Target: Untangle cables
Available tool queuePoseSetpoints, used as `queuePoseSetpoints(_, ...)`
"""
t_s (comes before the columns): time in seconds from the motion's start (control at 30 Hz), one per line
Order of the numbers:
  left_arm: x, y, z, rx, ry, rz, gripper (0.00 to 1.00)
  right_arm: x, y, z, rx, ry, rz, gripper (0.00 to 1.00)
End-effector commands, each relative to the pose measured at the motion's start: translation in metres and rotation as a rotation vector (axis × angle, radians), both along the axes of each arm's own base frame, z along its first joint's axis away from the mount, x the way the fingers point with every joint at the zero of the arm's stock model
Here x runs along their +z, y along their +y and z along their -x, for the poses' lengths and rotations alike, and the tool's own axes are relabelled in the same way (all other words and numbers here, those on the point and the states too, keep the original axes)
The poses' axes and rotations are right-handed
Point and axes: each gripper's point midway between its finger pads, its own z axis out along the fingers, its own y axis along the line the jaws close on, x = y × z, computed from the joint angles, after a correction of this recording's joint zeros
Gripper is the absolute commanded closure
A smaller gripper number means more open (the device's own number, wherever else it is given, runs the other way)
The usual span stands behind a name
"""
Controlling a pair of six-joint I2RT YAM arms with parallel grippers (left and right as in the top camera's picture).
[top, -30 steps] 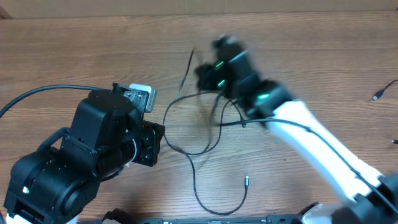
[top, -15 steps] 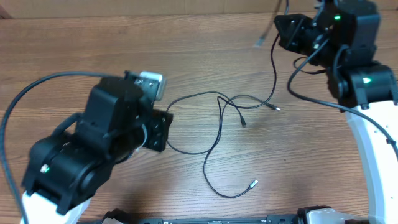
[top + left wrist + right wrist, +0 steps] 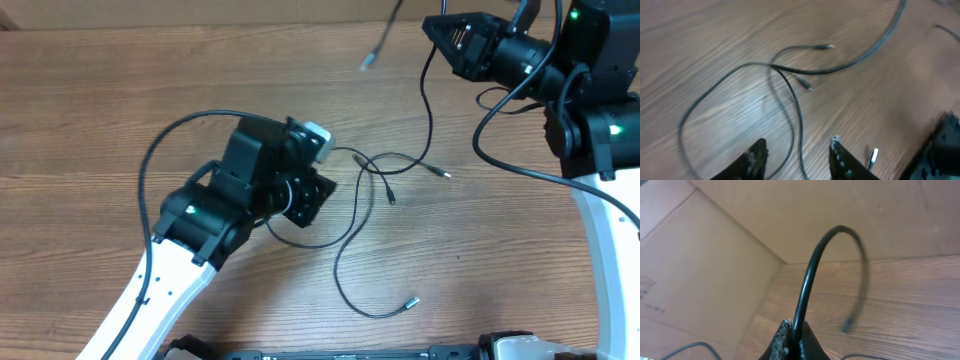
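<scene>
- Thin, limp, light cables (image 3: 360, 170) looped mid-desk (image 3: 110, 90); one strand hoisted up in right claw (image 3: 791, 337), pinched tight on it short of its plug.
- Left claw (image 3: 797, 152) spread apart, well above the strands, gripping nothing.
- Probably best taken near plugs, clear of crossings.
- Crossing order unclear; lifted plug blurred.

Cables (image 3: 336, 272) on table (image 3: 120, 90), right of left hand (image 3: 312, 192).

Thin black cables (image 3: 800, 117) with silvery plug tips cross a brown wood-grain bench (image 3: 100, 100); the arms (image 3: 600, 230) are black and white, the backdrop cardboard (image 3: 715, 245) tan.
</scene>
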Motion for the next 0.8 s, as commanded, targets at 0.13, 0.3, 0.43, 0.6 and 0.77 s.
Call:
queuePoseSetpoints(0.13,-0.01,-0.022,0.022,-0.326,-0.138,0.024,0.58,0.025,0.014,0.022,0.109,-0.011,-0.078,0.96)
queuePoseSetpoints(0.3,-0.03,-0.025,0.015,-0.407,-0.223,-0.031,0.58,0.033,0.024,0.035,0.193,0.013,-0.134,0.96)
queuePoseSetpoints(0.43,-0.044,-0.032,0.002,-0.409,-0.22,-0.034,0.56,0.035,0.028,0.042,0.234,0.054,-0.177,0.96)
queuePoseSetpoints(0.6,-0.059,-0.042,-0.016,-0.395,-0.215,-0.024,0.55,0.042,0.042,0.057,0.325,0.083,-0.219,0.96)
queuePoseSetpoints(0.77,-0.076,-0.048,-0.026,-0.385,-0.188,-0.024,0.86,0.057,0.055,0.072,0.422,0.064,-0.259,0.96)
